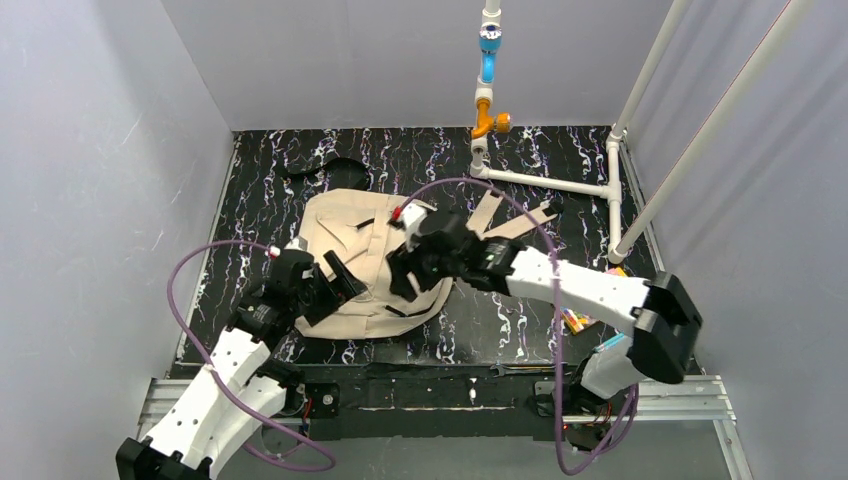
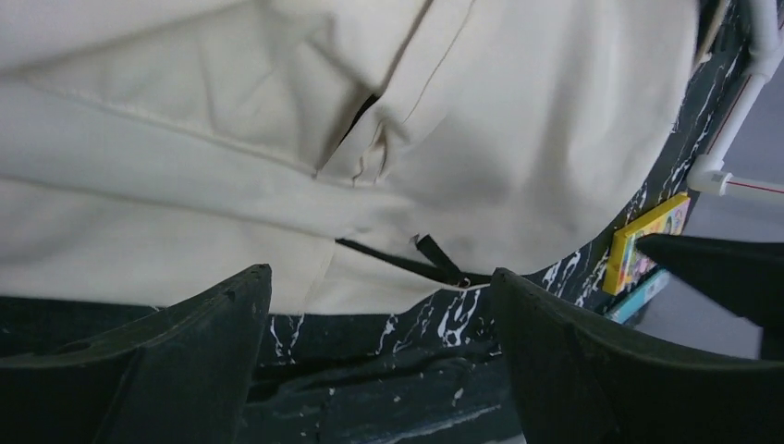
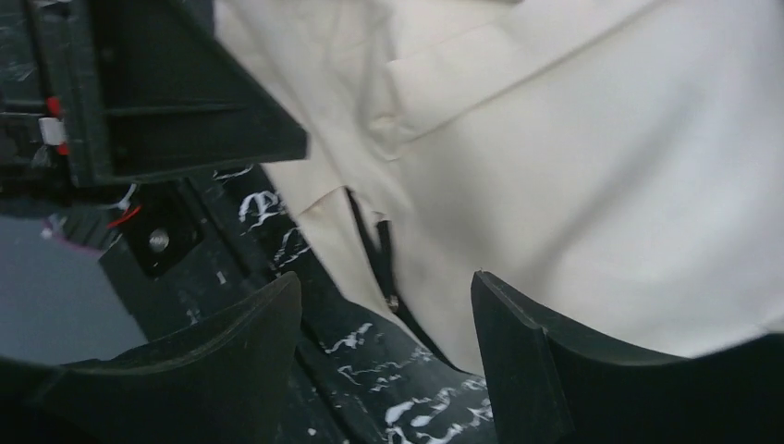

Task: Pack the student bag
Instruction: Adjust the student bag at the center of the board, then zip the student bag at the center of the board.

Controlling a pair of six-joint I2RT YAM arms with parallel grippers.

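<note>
**Operator:** Where does the packing stand?

**Spotter:** Start with your desk (image 1: 500,330), the black marbled one. The student bag (image 1: 365,260) lies slumped flat across its middle, rounded end toward the near edge and straps trailing to the far right. Nothing sticks out of it, and you can't tell from here whether anything is inside.

**Operator:** And my arms?

**Spotter:** Your left tool (image 1: 335,285) sits at the bag's near-left edge, its jaws spread wide with nothing between them. Your right tool (image 1: 415,270) hangs over the near middle of the bag, jaws likewise apart and holding nothing. The two are close to each other.

**Operator:** What's left?

**Spotter:** Most of it, I'd judge. The colourful books (image 1: 577,320) lie out on the desk at the near right, well apart from the bag, beside your right arm. They have to go in, and first you need an opening. A black pull (image 2: 434,259) shows at the bag's near rim, just beyond your left tool.

**Operator:** Any writing?

**Spotter:** None on the bag. The top book's yellow cover carries print, but it's too small for you to read.
</note>
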